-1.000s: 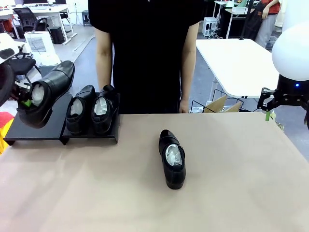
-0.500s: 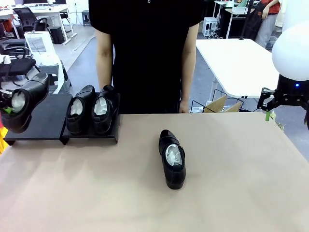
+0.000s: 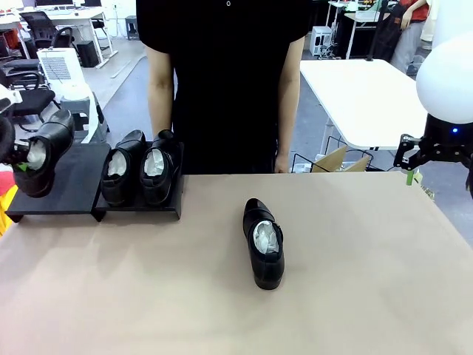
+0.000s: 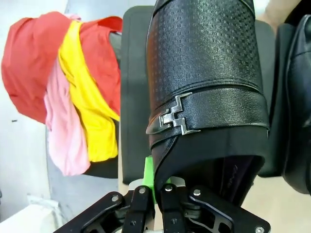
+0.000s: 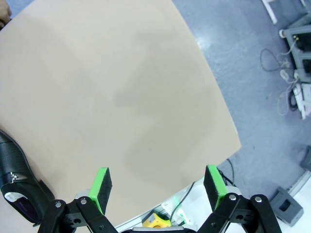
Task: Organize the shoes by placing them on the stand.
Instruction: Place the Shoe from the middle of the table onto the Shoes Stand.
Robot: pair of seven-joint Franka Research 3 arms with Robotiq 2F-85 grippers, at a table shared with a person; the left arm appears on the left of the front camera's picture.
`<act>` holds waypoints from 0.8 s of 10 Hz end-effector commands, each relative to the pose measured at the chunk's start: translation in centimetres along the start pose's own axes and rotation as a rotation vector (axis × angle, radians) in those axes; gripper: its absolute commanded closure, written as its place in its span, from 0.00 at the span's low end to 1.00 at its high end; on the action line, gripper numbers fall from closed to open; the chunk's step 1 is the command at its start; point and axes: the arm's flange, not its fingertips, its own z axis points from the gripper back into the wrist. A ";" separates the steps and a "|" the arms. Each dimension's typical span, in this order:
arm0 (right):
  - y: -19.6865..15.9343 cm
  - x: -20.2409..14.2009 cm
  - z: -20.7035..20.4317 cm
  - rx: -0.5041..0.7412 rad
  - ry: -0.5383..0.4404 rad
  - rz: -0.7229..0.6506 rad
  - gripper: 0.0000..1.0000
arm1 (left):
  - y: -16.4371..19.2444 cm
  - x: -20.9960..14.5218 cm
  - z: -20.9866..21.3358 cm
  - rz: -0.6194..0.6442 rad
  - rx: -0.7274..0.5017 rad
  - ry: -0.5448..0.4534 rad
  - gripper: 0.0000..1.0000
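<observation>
My left gripper [image 3: 21,164] is shut on the heel end of a black shoe [image 3: 43,150] and holds it tilted, toe up, above the far-left panel of the black stand [image 3: 66,194]. In the left wrist view the held shoe [image 4: 206,82], with its metal buckle, rises from my gripper [image 4: 163,187] over the stand [image 4: 133,92]. Two shoes [image 3: 122,167] [image 3: 157,166] sit side by side on the stand's right panel. Another shoe [image 3: 264,242] lies on the table's middle. My right gripper [image 3: 411,171] hovers open at the table's right edge, and its wrist view shows the open gripper [image 5: 158,187] and that shoe [image 5: 17,174].
A person in black stands at the far side behind the stand, arms hanging. Red, yellow and pink cloth [image 4: 73,87] lies off the table's left edge beside the stand. The brown tabletop [image 3: 355,281] is bare on the right and front.
My left gripper has carried the shoe leftward and lower, from over the stand's left panel to its far-left end. The right arm, the other shoes and the person have not moved.
</observation>
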 end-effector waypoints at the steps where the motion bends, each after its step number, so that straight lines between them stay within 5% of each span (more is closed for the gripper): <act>1: 0.0 0.0 0.0 0.002 -0.009 -0.009 0.00 | 0.3 0.2 -0.9 0.035 -0.005 -0.009 1.00; 7: 0.0 0.0 0.0 0.002 -0.009 -0.009 0.00 | 1.7 0.1 -3.0 0.104 -0.015 0.004 1.00; 8: 0.0 0.0 0.0 0.002 -0.009 -0.009 0.00 | 1.8 0.2 -3.1 0.106 -0.018 -0.001 0.89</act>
